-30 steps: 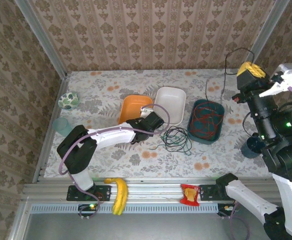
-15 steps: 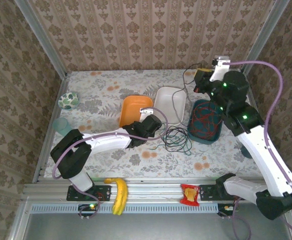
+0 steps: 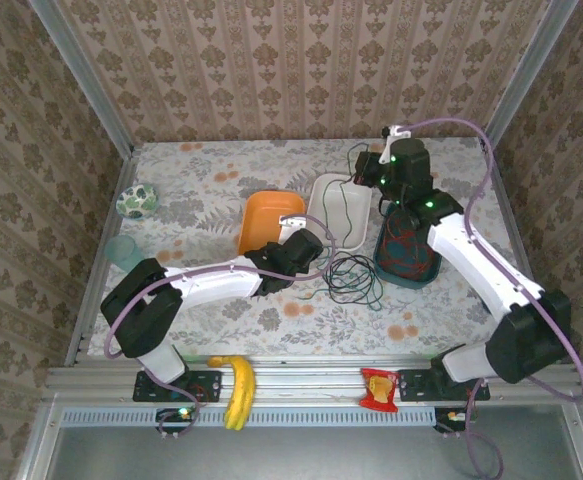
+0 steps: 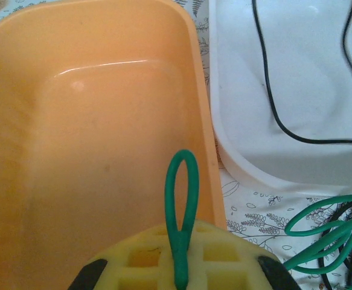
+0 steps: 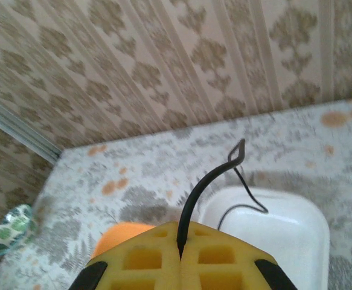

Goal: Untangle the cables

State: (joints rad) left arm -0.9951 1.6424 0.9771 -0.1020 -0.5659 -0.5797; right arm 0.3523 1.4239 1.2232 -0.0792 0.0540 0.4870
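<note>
We see the left gripper (image 4: pixel 180 269) with its jaws clamped on a green cable (image 4: pixel 182 187) loop over the orange tub (image 4: pixel 91 151). The right gripper (image 5: pixel 180 251) pinches a black cable (image 5: pixel 203 193) above the white tub (image 5: pixel 278 223). More green and black loops lie tangled on the table (image 3: pixel 201 190) beside the teal tub (image 3: pixel 411 283), which holds the red cable (image 3: pixel 407 250).

Two white-shelled arms with black joints, left arm (image 3: pixel 211 280) lower left, right arm (image 3: pixel 471 260) at right, thick purple cables (image 3: pixel 451 122) looping along each, small green lights (image 3: pixel 428 203), yellow grid-moulded tool pads (image 4: pixel 139 269)
</note>
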